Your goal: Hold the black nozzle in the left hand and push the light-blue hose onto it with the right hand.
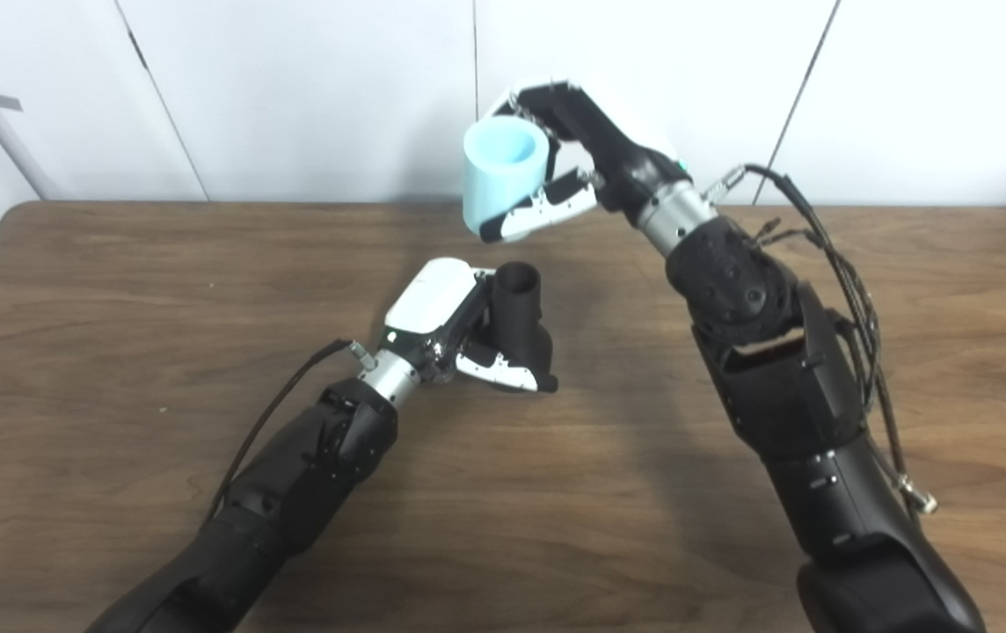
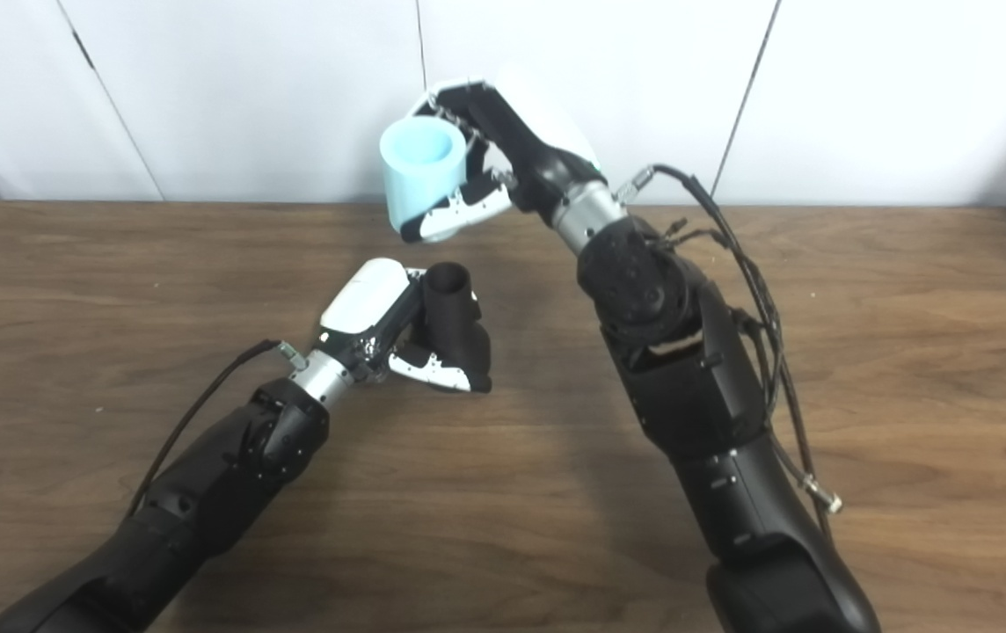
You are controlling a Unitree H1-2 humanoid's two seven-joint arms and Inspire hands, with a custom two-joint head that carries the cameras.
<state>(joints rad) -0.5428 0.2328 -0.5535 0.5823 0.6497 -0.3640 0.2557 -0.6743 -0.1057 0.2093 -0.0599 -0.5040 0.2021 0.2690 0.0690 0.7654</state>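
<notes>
Black and upright, the nozzle (image 1: 522, 318) sits in the left hand (image 1: 459, 330), whose fingers are wrapped round its lower body just above the table (image 1: 116, 352), near the middle and toward the far edge. Its round mouth faces up and stands free of the fingers. The right hand (image 1: 569, 163) is raised over the far edge, fingers and thumb pinched on the hose (image 1: 504, 171), a short light-blue sleeve whose open end tilts toward the cameras. Hose and nozzle are apart, the hose higher and farther back. By my reading, both grasps are made and the joining step is starting. Next, the right hand must bring the hose over the nozzle's mouth, line up the two axes, then press down while the left hand braces.
</notes>
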